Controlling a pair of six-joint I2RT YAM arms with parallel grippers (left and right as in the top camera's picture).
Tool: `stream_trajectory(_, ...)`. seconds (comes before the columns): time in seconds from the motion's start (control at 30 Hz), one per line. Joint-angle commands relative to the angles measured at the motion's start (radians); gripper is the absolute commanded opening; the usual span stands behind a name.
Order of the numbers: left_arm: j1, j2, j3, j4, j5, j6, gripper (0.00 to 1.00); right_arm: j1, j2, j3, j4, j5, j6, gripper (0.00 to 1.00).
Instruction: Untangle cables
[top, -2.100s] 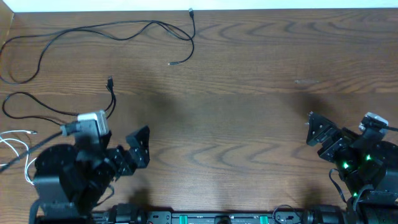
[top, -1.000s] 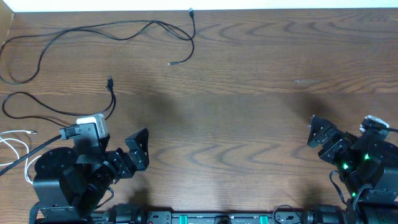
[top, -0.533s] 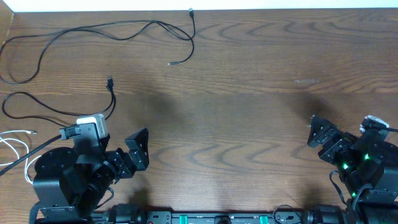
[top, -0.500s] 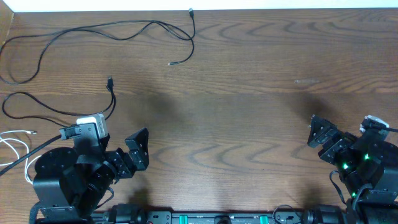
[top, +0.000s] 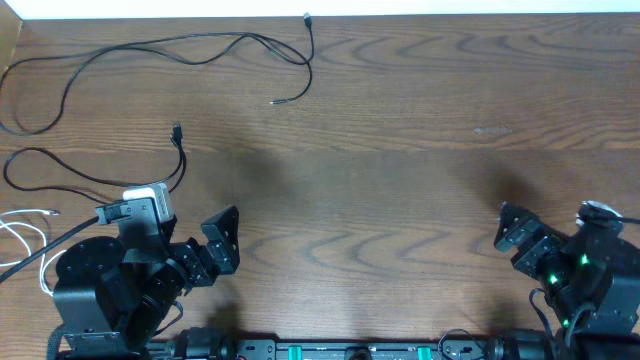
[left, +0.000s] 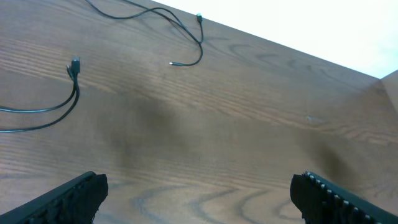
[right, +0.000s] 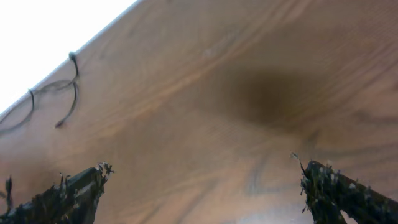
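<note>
The right arm has slid back toward its near corner since a moment ago, and the right gripper (top: 515, 230) sits a touch closer to the table edge; the left arm is about where it was two seconds back, and we see no change in the cables.

We take the wooden table (top: 400, 150) first; it is bare across its middle and right, with all the cords on its far-left part. The left gripper (top: 222, 243) has its jaws spread wide and holds nothing; the right one is spread wide and empty too, and its wrist view shows only bare wood between the fingers.

The longer black cable (top: 150, 45) runs left to right along the far edge, both ends curling near the top centre; the shorter black cable (top: 90, 180) lies nearer, its long axis also left to right, its plug (top: 177, 130) ahead of the left gripper and slightly to its left; the white cable (top: 20, 230) loops at the left edge beside the left arm's base.

We judge the left arm far nearer to all three; the right is well apart from them; the cords look already separated, none crossing another.
</note>
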Motion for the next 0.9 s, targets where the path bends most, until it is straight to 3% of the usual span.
stream_trajectory(0.0,-0.002,-0.001,0.011,-0.002,-0.013,0.013,1.00,0.005,-0.050,-0.057,0.050,0.080,-0.010,0.99)
stream_trajectory(0.2,-0.002,-0.001,0.011,-0.002,-0.013,0.013,1.00,0.031,-0.166,-0.251,0.264,0.127,-0.046,0.99)
stream_trajectory(0.43,-0.002,-0.001,0.011,-0.002,-0.014,0.013,0.99,0.050,-0.286,-0.452,0.563,0.011,-0.409,0.99)
stream_trajectory(0.87,-0.002,-0.001,0.011,-0.002,-0.013,0.013,1.00,0.074,-0.426,-0.679,0.812,0.008,-0.411,0.99)
